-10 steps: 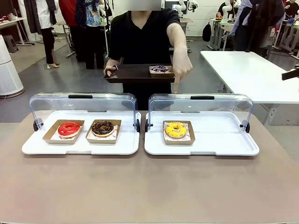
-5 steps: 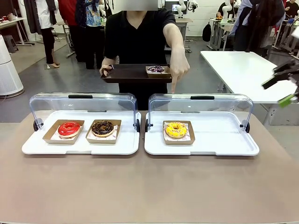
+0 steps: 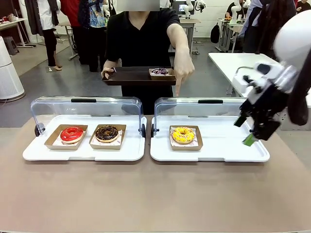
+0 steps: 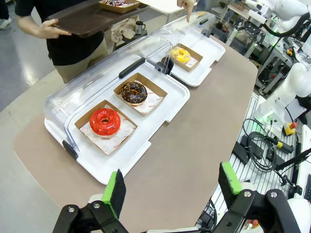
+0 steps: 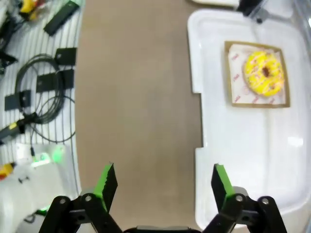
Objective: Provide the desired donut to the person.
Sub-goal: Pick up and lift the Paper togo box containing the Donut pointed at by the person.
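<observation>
The person stands at the far side and points one finger down over the yellow donut, which sits in a cardboard tray on the right white tray. The person's other hand holds a brown tray carrying a purple donut. On the left white tray lie a red donut and a chocolate donut. My right gripper hangs open above the right tray's right end. My left gripper is open, high off the table's left side.
Clear lids stand raised along the back of both white trays. The brown tabletop in front of the trays is bare. Cables and equipment lie beside the table edge. A white table stands behind on the right.
My right arm has swung in from the right edge and come down over the right tray's right end. The person has shifted the brown tray slightly left, still pointing.
</observation>
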Motion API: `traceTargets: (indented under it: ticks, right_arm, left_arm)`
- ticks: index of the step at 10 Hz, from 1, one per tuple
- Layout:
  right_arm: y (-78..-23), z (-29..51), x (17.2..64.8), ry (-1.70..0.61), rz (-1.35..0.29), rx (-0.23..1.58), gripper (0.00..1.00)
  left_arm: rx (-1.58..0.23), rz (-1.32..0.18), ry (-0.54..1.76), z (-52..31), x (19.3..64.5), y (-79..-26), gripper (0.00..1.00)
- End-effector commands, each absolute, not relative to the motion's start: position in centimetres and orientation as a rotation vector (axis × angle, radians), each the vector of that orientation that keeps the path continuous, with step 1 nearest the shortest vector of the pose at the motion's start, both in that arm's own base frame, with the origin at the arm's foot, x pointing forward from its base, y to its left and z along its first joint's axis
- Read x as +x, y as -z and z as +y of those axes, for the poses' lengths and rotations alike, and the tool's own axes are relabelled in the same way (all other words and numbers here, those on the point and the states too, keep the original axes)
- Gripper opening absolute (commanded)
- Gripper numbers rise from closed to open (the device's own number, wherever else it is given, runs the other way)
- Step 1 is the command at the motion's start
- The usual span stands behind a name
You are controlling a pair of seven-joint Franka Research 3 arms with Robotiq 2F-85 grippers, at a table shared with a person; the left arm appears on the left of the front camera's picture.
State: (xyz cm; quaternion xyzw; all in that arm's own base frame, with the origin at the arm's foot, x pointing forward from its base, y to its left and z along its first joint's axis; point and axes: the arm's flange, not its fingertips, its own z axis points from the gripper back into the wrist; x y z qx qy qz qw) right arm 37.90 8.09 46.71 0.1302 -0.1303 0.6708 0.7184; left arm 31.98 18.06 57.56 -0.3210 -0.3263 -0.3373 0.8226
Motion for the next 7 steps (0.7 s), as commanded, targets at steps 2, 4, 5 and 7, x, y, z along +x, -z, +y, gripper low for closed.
traceTargets:
  ticks: [2,4,5,7]
  right_arm:
    - [-45.89,10.19,39.91,-1.358,-0.247,0.241,1.0]
    - [-45.56,9.53,40.42,-1.358,-0.186,0.276,1.0]
    - [-45.17,10.29,39.72,-1.359,-0.245,0.254,1.0]
    - [-45.17,10.29,39.72,-1.359,-0.245,0.254,1.0]
  left_arm:
    - [-0.696,-0.72,0.73,18.13,31.92,-57.58,1.0]
    - [-0.696,-0.72,0.73,18.13,31.92,-57.58,1.0]
    - [-0.696,-0.72,0.73,18.13,31.92,-57.58,1.0]
    - [-0.696,-0.72,0.73,18.13,31.92,-57.58,1.0]
